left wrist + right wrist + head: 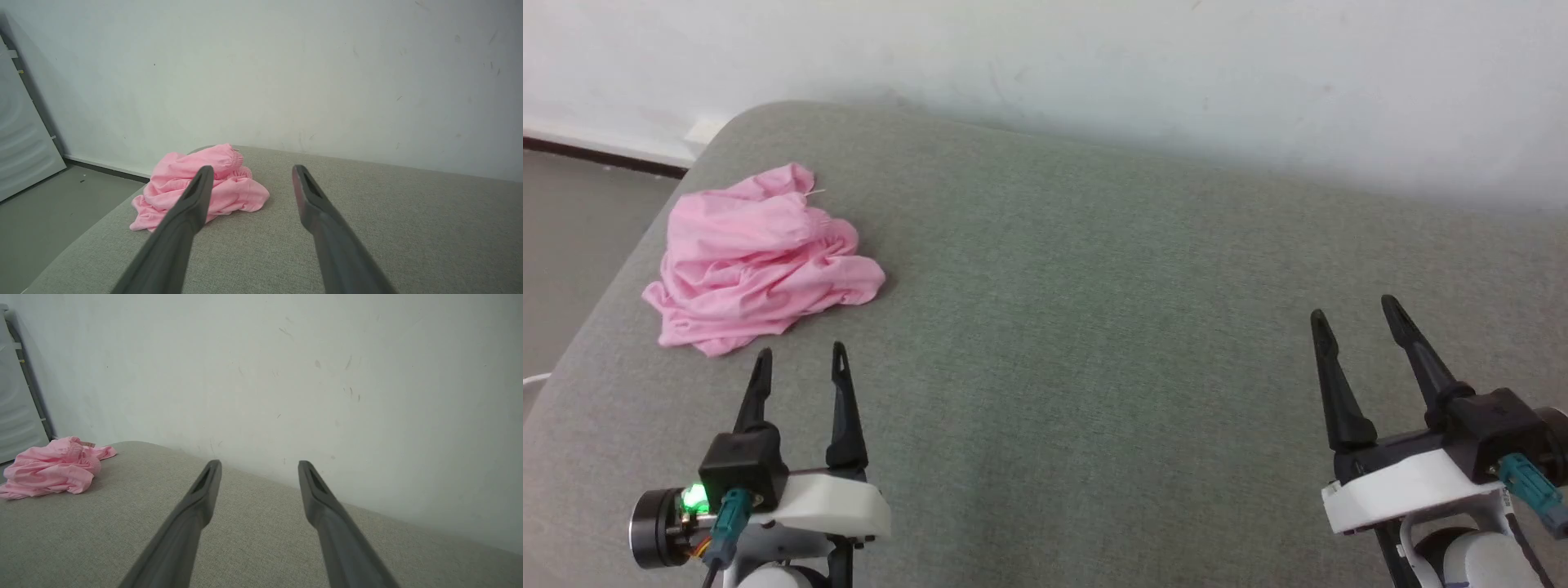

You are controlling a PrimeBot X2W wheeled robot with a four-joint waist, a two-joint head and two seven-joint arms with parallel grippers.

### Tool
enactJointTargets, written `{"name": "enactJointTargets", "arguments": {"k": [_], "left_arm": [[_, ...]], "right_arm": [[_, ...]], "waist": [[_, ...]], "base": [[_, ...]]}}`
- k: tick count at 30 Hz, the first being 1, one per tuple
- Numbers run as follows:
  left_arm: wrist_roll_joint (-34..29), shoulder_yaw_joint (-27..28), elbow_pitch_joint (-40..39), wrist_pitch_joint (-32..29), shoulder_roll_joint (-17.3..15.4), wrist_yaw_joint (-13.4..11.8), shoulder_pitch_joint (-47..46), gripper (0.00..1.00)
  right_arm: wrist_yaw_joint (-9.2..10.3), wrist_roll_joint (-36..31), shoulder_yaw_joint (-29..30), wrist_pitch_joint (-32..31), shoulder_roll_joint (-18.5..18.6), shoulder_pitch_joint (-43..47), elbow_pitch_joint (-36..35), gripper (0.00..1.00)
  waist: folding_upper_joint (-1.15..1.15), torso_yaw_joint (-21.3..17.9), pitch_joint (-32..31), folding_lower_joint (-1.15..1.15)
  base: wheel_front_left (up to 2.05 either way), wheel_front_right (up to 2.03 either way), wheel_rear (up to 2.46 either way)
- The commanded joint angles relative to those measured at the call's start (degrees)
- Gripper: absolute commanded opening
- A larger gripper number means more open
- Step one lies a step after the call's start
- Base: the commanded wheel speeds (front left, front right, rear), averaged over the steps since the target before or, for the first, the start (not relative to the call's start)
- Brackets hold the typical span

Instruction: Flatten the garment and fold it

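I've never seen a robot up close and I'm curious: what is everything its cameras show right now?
garment: one, light pink, crumpled near the padded surface's far left corner
padded surface: one, grey fabric, spread before the robot
wall: one, whitish, behind the padded surface
floor: one, grey, left of the padded surface
left pincer: one, dark fingers, open, lower left, just short of the garment
right pincer: one, dark fingers, open, lower right, far from the garment

A grey fabric-covered bench with a rounded corner is standing along a scuffed white wall; left of the bench, dull grey floor and dark skirting are showing.
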State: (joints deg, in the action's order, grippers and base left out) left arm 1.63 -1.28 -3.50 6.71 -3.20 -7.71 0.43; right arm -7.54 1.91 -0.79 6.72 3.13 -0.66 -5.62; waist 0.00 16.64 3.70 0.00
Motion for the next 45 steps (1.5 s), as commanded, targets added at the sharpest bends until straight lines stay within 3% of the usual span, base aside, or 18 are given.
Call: {"name": "enactJointTargets", "arguments": {"k": [1, 9, 17, 27, 34, 37, 45], "left_arm": [[0.27, 0.41, -0.49, 0.68, 0.16, -0.7, -1.07, 1.0], [0.77, 3.99, 0.5, 1.63, -0.31, -0.3, -3.75, 1.0], [1.35, 8.46, 5.3, 2.59, -4.09, 2.42, -12.47, 1.0], [4.11, 11.61, 20.45, 3.53, -10.5, 6.56, -26.74, 1.0], [7.83, 12.18, 33.81, -2.27, -15.84, 11.19, -38.45, 1.0], [10.32, 11.56, 39.38, -7.56, -17.43, 12.79, -43.07, 1.0], [21.18, 7.77, 48.52, -22.71, -22.55, 13.93, -52.62, 1.0]], "right_arm": [[0.03, -0.39, -0.35, 0.68, -0.12, 0.39, -0.7, 1.0], [0.03, -0.87, -0.31, 1.64, -0.13, 0.44, -1.98, 1.0], [0.03, -2.61, -0.66, 2.59, -0.15, -0.87, -3.42, 1.0], [0.04, -5.03, -0.85, 3.79, 1.43, -3.84, -6.28, 1.0], [0.04, -6.29, -1.58, 4.63, 3.62, -6.5, -8.93, 1.0], [0.04, -6.97, -1.98, 4.99, 4.56, -7.56, -10.2, 1.0], [0.05, -8.63, -4.06, 5.94, 6.77, -11.35, -14.03, 1.0]], "waist": [[0.0, 1.29, 0.36, 0.0], [0.0, 3.52, 1.58, 0.0], [0.0, 4.37, 4.9, 0.0], [0.0, 4.16, 12.37, 0.0], [0.0, 3.47, 18.42, 0.0], [0.0, 3.0, 21.04, 0.0], [0.0, 0.52, 27.98, 0.0]], "base": [[0.0, 0.0, 0.0], [0.0, 0.0, 0.0], [0.0, 0.0, 0.0], [0.0, 0.0, 0.0], [0.0, 0.0, 0.0], [0.0, 0.0, 0.0], [0.0, 0.0, 0.0]]}}
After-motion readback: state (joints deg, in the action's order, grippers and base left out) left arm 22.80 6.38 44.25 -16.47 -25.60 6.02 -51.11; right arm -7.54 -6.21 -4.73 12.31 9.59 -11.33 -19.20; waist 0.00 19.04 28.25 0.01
